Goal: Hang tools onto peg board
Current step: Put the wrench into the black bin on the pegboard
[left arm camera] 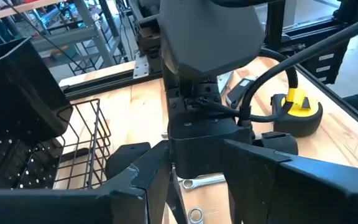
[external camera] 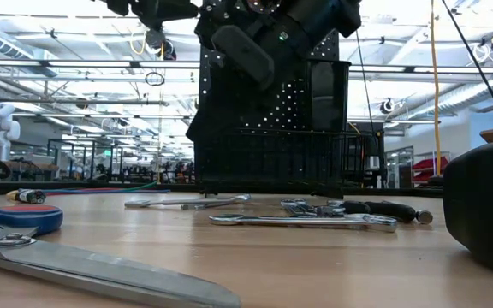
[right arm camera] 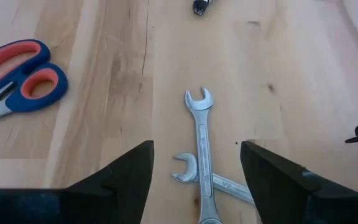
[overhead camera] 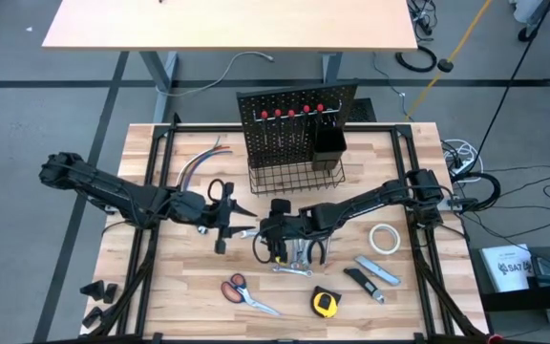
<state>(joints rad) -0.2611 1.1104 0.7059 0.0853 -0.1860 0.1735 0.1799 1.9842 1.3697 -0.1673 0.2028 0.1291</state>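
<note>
Wrenches [right arm camera: 202,155], two flat silver bars with open C-shaped ends, crossed on pale wood-grain table [right arm camera: 104,99], lying between and just ahead of the right gripper [right arm camera: 196,168] fingers. Fingers [right arm camera: 126,171] dark, wedge-shaped, spread apart, clamped on nothing; bare wood showing either side of the upper wrench head. Off to one side of those fingers: scissors [right arm camera: 17,84], rounded handle loops in orange and blue, well apart from the wrenches, open tabletop between.

From above, right gripper [overhead camera: 277,239] poised over the tool cluster at table centre; pliers [overhead camera: 315,250] with dark handles just beside it. Left gripper [overhead camera: 225,227] close alongside, fingers [left arm camera: 135,177] apart and empty, pointed at the right arm's wrist housing; little room between the two arms.

Farther out from the right fingers, nearer the table's front edge: round yellow tape measure [overhead camera: 325,303], grey-blue utility knife [overhead camera: 378,272], white ring of tape roll [overhead camera: 383,238], each apart from its neighbour.

Beyond the fingers, toward the table's back: peg board [overhead camera: 299,119], upright black perforated metal panel, row of red-handled screwdrivers [overhead camera: 292,113] hanging along its top; black wire basket [overhead camera: 294,177] at its foot, square black cup [overhead camera: 329,145] at one side. Open wood between basket rim and both grippers. Bundle of coloured wires [overhead camera: 201,161] curving beside the board.
</note>
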